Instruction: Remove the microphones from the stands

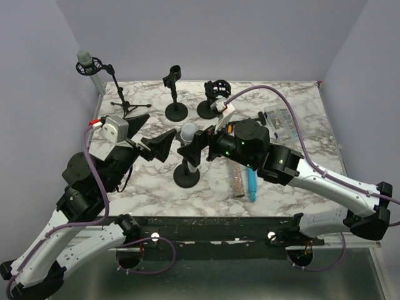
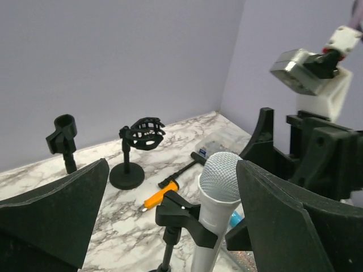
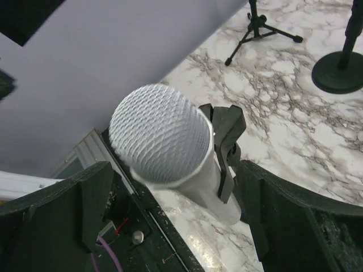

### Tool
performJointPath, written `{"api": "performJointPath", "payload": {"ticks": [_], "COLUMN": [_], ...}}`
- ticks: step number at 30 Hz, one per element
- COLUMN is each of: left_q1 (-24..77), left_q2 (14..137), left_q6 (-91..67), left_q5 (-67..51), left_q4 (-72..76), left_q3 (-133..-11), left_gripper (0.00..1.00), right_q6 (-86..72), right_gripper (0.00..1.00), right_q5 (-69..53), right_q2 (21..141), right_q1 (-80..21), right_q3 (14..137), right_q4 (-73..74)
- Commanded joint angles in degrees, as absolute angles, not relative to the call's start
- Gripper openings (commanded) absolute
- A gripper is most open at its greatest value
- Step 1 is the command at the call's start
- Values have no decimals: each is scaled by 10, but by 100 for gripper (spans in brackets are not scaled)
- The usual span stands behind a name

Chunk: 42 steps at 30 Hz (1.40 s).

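Observation:
A silver microphone (image 1: 188, 133) stands upright in a black clip (image 2: 187, 218) on a stand with a round black base (image 1: 187, 177), mid-table. My right gripper (image 1: 196, 142) is open and straddles the microphone; in the right wrist view the mesh head (image 3: 161, 133) sits between the fingers (image 3: 295, 221), and the body is close to the right one. My left gripper (image 1: 153, 134) is open just left of the microphone and apart from it. In the left wrist view the microphone (image 2: 218, 187) shows ahead, near the right finger (image 2: 295, 221).
Two empty stands are at the back: one with a clip (image 1: 175, 109) and one with a shock mount (image 1: 215, 100). A tripod stand holding another microphone (image 1: 84, 59) is at back left. A glitter stick (image 1: 237, 181), a blue pen (image 1: 251, 186), a clear box (image 1: 280, 123) and an orange-handled tool (image 2: 161, 194) lie nearby.

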State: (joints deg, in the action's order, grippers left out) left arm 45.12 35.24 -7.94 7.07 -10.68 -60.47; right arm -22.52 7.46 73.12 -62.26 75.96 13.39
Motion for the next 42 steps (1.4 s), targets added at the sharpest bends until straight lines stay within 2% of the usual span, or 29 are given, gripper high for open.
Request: {"api": "performJointPath", "payload": {"ticks": [1,6,13,15,19,21,23,27,35,38,42], "left_q1": [454,454,454,454,454,454,454,454,436,365,222], "left_q2": [343,335,331,326,321,324,331,339,340,346,353], "left_q6": [-68,-67,-62,-62,-64,-67,-78,-136,-175,-179,-209], "left_q5": [138,154,198,209,218,220,223,208,86,-24,-195], "left_q4": [-90,-75,-64,-54,-40,-39,-48,-105,-177,-165,-104], "left_q3": [-591,-577,-562,-554,-539,-538,-540,-551,-553,-546,-522], "left_gripper": [99,98,98,98,99,99,99,99,98,99,99], "right_q6": [-190,-178,-166,-165,-146,-125,-99,-25,30,52,59], "right_gripper": [99,80,79,73,48,28,2,1,1,1,1], "right_q5": [157,250,419,435,432,414,387,270,-60,-147,-191], "right_q2": [745,785,828,833,834,825,814,779,730,739,742], "right_q1": [-643,-673,-725,-727,-727,-728,-728,-715,-585,-545,-519], "right_q3": [792,849,890,891,878,856,833,783,757,767,763], "right_q4": [150,185,214,212,191,163,139,86,108,131,118]}}
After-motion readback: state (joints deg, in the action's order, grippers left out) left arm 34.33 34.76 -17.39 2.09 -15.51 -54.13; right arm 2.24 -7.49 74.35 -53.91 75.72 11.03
